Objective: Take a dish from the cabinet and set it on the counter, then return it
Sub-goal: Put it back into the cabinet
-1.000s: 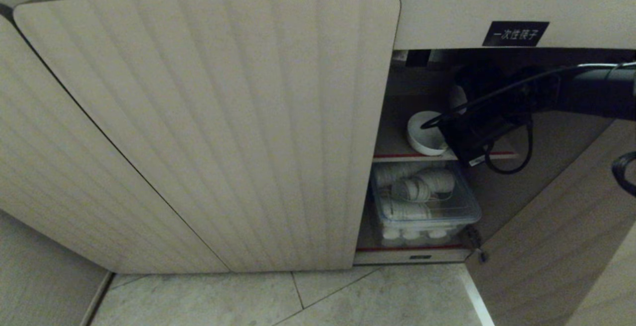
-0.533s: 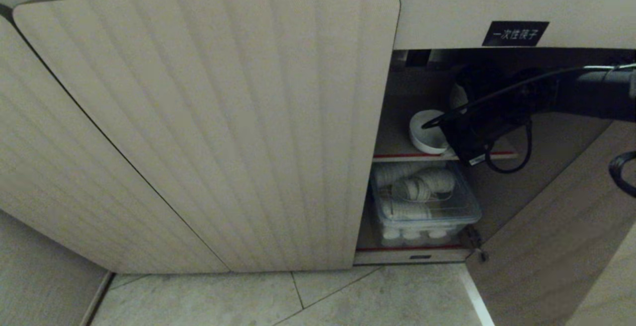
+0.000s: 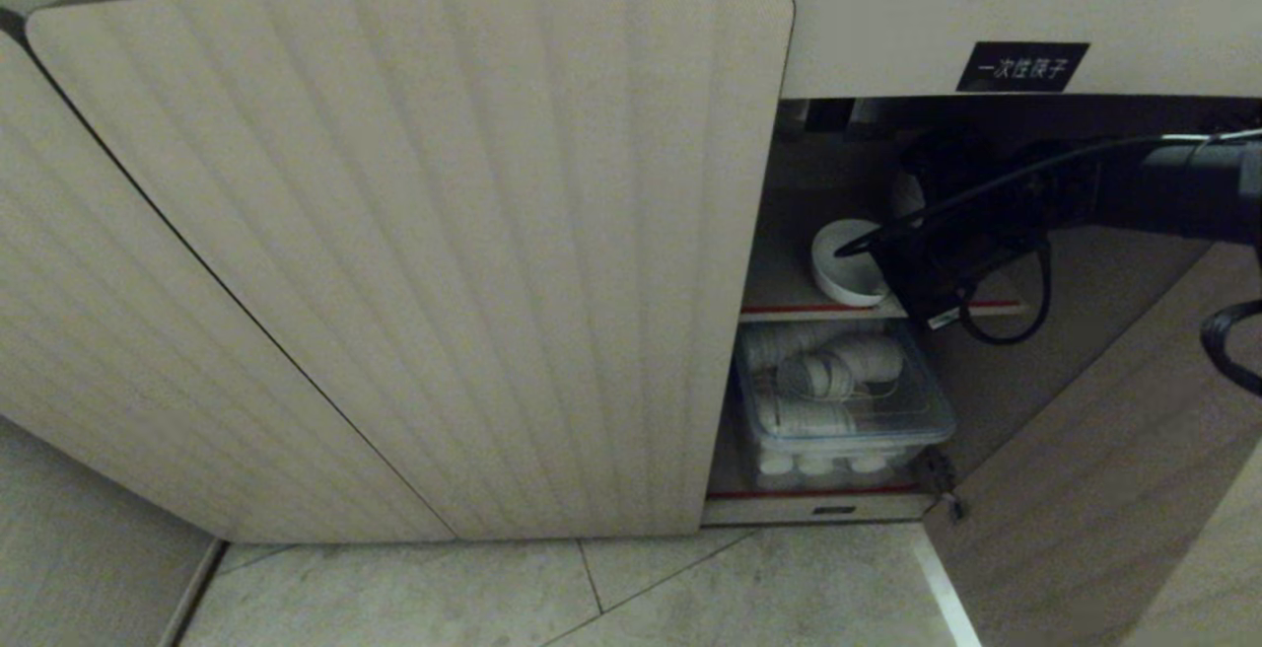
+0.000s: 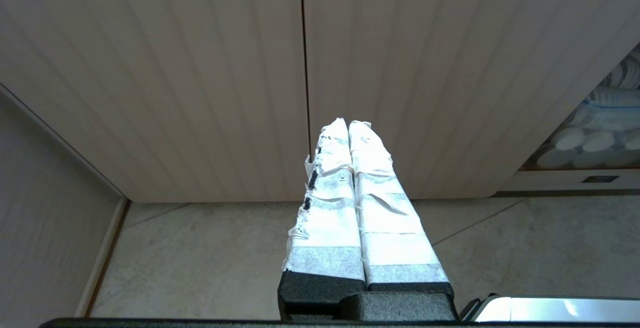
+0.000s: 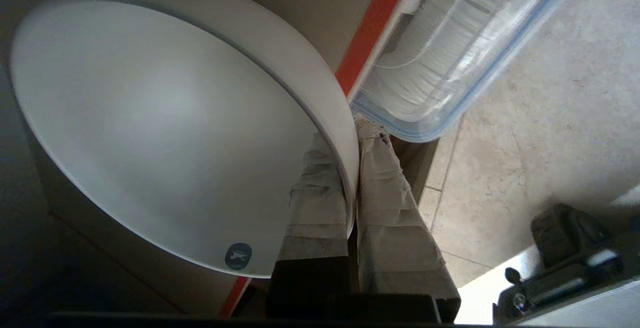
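Bowl (image 5: pixel 165 138) sitting on upper cabinet shelf (image 3: pixel 789 294), rim pinched by right gripper (image 5: pixel 350 133).
Taped fingers (image 5: pixel 385 188) are clamping its wall, one inside, one outside. Clear storage box (image 3: pixel 848 400) is lying below. Left gripper (image 4: pixel 348 133) is hanging clenched, empty, facing ribbed door (image 3: pixel 444 252).

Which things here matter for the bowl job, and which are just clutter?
In the job:
- bowl, rim pinched by the right gripper
- cabinet, right side open
- shelf under the bowl

Just there:
- clear bin of white items on the lower shelf
- black label
- floor tiles
- left gripper, shut, parked facing the closed doors
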Robot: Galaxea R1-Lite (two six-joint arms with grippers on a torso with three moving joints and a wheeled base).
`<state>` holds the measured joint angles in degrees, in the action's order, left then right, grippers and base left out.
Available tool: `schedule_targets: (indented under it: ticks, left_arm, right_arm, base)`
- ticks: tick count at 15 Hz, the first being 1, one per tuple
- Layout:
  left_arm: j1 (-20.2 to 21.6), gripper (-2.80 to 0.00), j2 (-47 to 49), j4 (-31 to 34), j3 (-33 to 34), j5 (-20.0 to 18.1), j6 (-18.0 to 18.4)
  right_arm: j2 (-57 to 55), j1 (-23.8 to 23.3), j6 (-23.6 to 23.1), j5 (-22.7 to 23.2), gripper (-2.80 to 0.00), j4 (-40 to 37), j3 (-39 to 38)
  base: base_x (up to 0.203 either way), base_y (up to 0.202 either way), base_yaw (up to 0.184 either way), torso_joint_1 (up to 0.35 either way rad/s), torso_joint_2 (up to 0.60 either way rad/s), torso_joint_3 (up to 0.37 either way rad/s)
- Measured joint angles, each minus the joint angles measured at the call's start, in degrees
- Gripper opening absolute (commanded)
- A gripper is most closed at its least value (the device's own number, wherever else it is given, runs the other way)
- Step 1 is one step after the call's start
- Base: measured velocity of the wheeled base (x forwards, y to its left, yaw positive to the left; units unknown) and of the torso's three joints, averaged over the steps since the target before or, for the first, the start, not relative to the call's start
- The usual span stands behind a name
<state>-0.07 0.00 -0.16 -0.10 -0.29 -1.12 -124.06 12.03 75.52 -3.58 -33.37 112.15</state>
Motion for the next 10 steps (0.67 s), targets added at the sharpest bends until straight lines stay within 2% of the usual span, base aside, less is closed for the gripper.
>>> schedule_targets:
  ticks: [6,7,10]
  left_arm:
    - [0.0,-2.8,0.0,0.0,0.0,0.0,0.0]
    - [0.0,-2.8,0.0,0.0,0.0,0.0,0.0]
    - [0.0,-2.8,0.0,0.0,0.0,0.0,0.0]
  right_arm:
    - [-0.1,0.0,0.2,0.1,-2.8,0.4,0.0]
    - [-0.1,0.0,0.3,0.1,0.0,0.4,0.0]
    - [0.0,0.0,0.4,0.0,0.0,0.5,0.0]
  base:
    - [0.0,0.0,0.0,0.0,0.0,0.0]
    - [0.0,0.0,0.0,0.0,0.0,0.0]
    - [0.0,0.0,0.0,0.0,0.0,0.0]
